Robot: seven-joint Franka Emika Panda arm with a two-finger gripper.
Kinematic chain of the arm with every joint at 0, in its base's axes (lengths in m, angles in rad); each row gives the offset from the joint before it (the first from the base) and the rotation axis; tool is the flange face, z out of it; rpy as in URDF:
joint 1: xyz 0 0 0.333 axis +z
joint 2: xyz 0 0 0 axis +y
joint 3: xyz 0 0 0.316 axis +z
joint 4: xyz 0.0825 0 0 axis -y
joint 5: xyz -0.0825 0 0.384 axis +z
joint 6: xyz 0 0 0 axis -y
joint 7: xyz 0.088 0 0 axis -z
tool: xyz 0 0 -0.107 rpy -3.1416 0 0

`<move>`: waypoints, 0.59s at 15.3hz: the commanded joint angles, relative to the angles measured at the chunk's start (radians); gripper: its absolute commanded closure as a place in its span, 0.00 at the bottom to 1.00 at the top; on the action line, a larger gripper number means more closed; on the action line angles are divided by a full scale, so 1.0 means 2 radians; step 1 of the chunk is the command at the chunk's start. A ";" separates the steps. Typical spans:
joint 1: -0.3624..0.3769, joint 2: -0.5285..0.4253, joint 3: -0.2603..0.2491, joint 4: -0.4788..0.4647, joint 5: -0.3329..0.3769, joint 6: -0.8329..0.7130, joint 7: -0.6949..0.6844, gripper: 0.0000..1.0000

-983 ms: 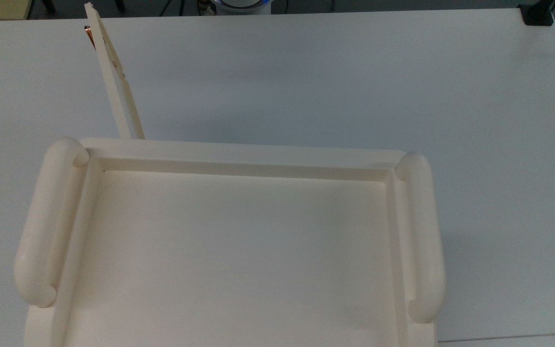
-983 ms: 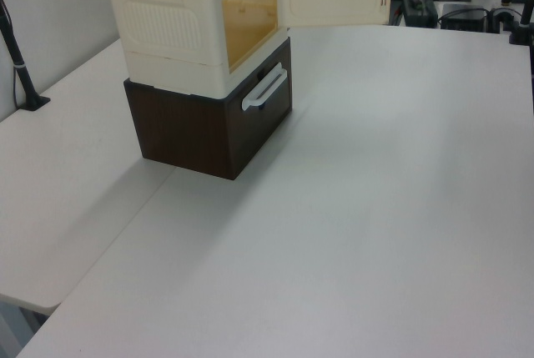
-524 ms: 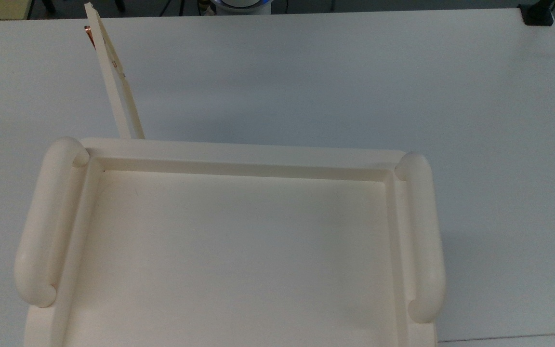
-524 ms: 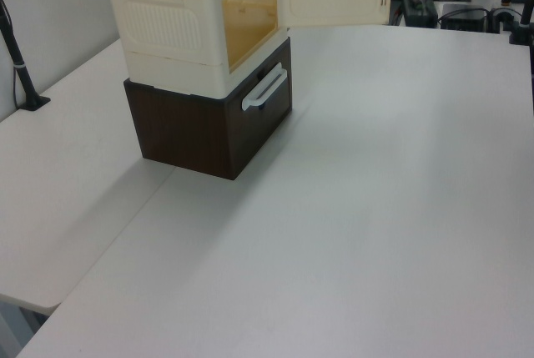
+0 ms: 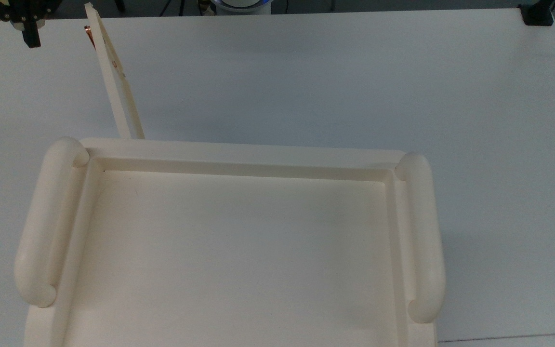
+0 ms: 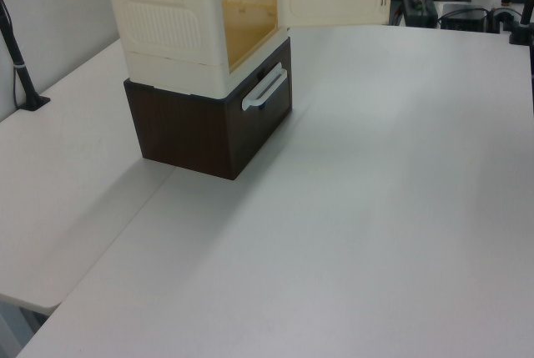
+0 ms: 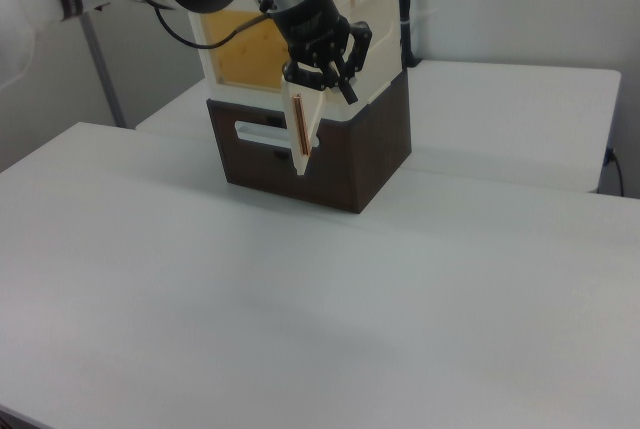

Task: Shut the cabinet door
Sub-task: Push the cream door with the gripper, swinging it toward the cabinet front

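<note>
One door (image 5: 113, 72) stands wide open; the gripper (image 7: 327, 71), its finger spread unclear, hangs outside it, likely to push.

Your top view looks straight down from close above the cabinet (image 5: 239, 250), with the worktop (image 5: 354, 86) beyond it. Your left view stands high off one worktop corner, looking across at the cabinet near the far-left edge. Your right view sits lower at the opposite side, facing the open cabinet door (image 7: 303, 129). All three share cabinet and door.
</note>
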 commanded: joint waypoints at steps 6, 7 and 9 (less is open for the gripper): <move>0.030 0.009 0.004 0.000 0.038 0.010 0.071 1.00; 0.034 0.009 0.006 0.001 0.038 0.008 0.082 1.00; 0.038 0.009 0.018 0.001 0.039 0.005 0.105 1.00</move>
